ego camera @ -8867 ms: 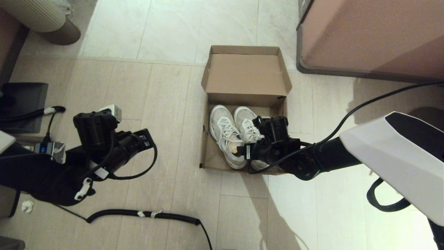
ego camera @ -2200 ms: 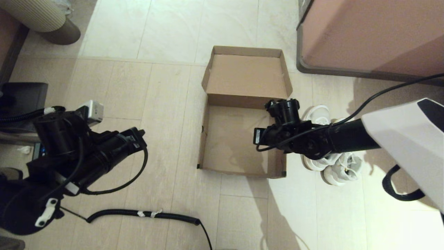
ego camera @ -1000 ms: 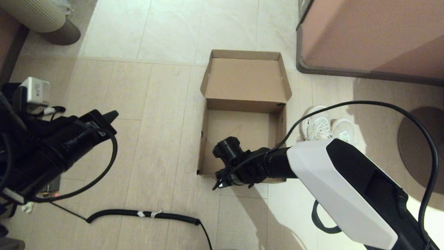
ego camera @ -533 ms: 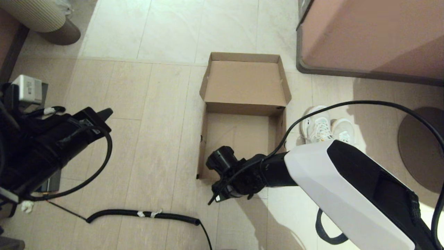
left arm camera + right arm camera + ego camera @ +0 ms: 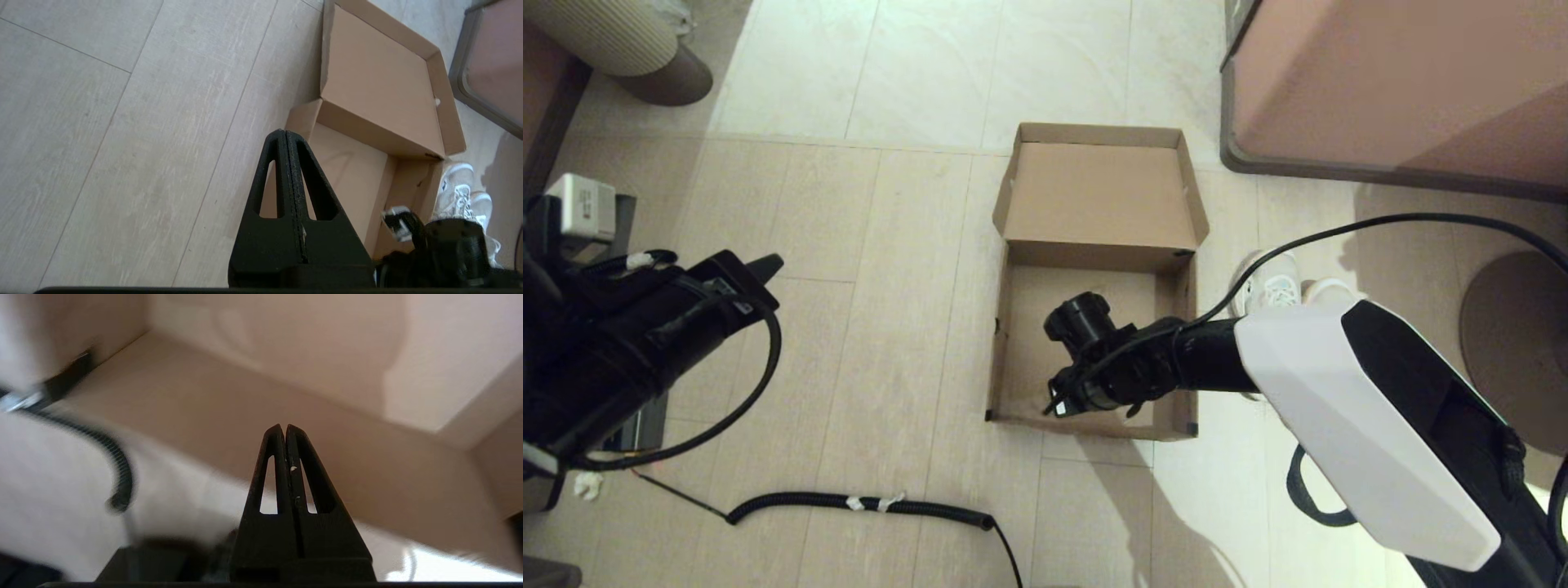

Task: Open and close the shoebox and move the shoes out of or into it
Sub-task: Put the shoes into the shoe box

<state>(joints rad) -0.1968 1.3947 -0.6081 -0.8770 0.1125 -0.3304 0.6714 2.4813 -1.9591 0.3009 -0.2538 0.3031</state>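
Note:
The shoebox (image 5: 1002,351) lies open and empty on the floor, its flap lid (image 5: 1098,192) folded back on the far side. The white shoes (image 5: 1270,282) stand side by side on the floor just right of the box, partly hidden by my right arm (image 5: 1209,363). That arm reaches over the box's near half. My right gripper (image 5: 284,426) is shut and holds nothing, pointing at the box's brown inner wall (image 5: 327,457). My left gripper (image 5: 772,261) hangs shut and empty well to the left of the box. The left wrist view shows the left gripper (image 5: 285,132), the shoebox (image 5: 351,163) and the shoes (image 5: 459,192).
A large pinkish-brown cabinet (image 5: 1388,82) stands at the far right. A coiled black cable (image 5: 866,502) lies on the floor in front of the box. A striped round object (image 5: 621,41) sits at the far left, a round brown base (image 5: 1515,351) at the right.
The shoes went from inside the box to the floor on its right. The right arm swung to the box's front edge and has now drawn back over the box. The left arm rose.

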